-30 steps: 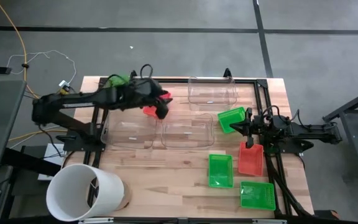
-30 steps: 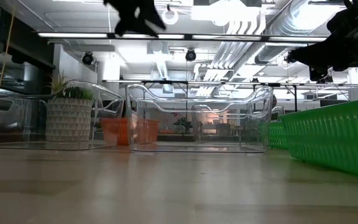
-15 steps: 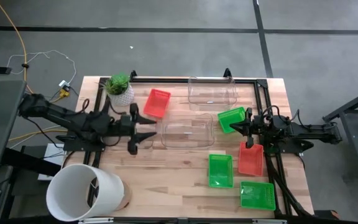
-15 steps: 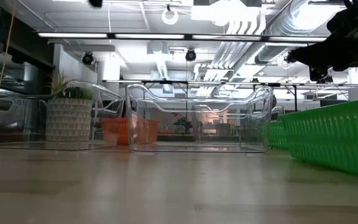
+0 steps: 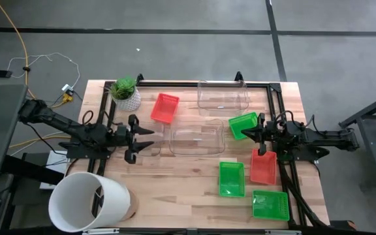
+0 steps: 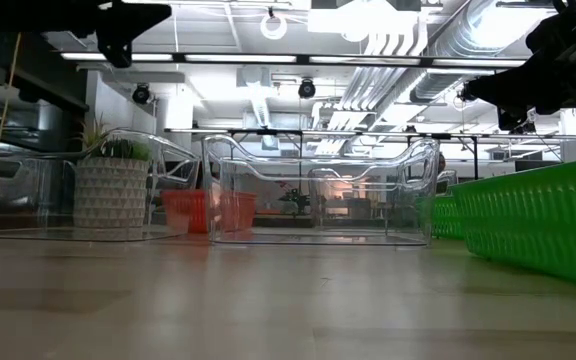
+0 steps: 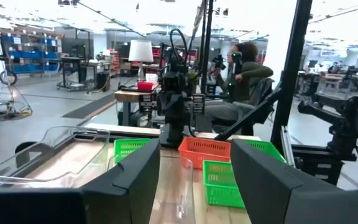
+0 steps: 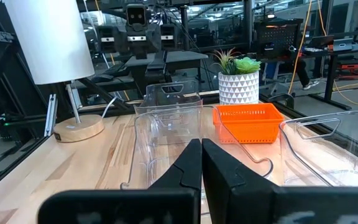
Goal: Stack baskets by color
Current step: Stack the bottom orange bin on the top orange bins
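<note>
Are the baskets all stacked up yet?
No, nothing is stacked. Two red baskets, three green ones and the clear ones all sit apart. The left tool is open and empty; the right tool is shut, holding nothing.

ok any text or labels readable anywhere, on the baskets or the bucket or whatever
None can be read in any view.
Red basket, green baskets and clear baskets: no label shows.
White bucket: plain, no print shows.
Plant pot: only a raised pattern, no words.
Room behind the table, in the wrist views: nothing there is clear enough to read.
</note>
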Available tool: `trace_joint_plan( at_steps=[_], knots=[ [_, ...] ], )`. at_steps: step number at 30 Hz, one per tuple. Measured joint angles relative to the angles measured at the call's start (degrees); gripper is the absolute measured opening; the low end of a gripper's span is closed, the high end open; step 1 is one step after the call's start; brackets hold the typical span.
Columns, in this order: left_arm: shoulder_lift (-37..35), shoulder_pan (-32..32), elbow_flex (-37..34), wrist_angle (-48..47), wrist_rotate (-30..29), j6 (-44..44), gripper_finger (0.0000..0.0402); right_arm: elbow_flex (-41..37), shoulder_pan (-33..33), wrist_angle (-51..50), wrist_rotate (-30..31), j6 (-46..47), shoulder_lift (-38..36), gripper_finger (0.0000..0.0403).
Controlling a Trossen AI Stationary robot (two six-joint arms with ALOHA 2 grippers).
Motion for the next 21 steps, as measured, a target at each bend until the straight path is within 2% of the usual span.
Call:
trace_joint_plan(
  at_steps=[4,12,14,17,21],
  knots=[
    [-0.3,0.0,-0.8,0.0,0.0,0.0,0.0184,0.0,0.0,0.0,0.0,0.0,0.0,0.0],
    [-0.2,0.0,-0.9,-0.5,-4.6,1.5,0.0184,0.0,0.0,0.0,0.0,0.2,0.0,0.0],
    [-0.2,0.0,-0.9,-0.5,-5.5,2.0,0.0184,0.0,0.0,0.0,0.0,3.0,0.0,0.0],
    [-0.2,0.0,-0.9,-0.5,-5.5,2.0,0.0184,0.0,0.0,1.1,0.1,11.9,0.0,0.0],
    [-0.2,0.0,-0.9,-0.5,-5.3,1.6,0.0184,0.0,0.0,7.8,2.0,20.5,0.0,0.0]
  ],
)
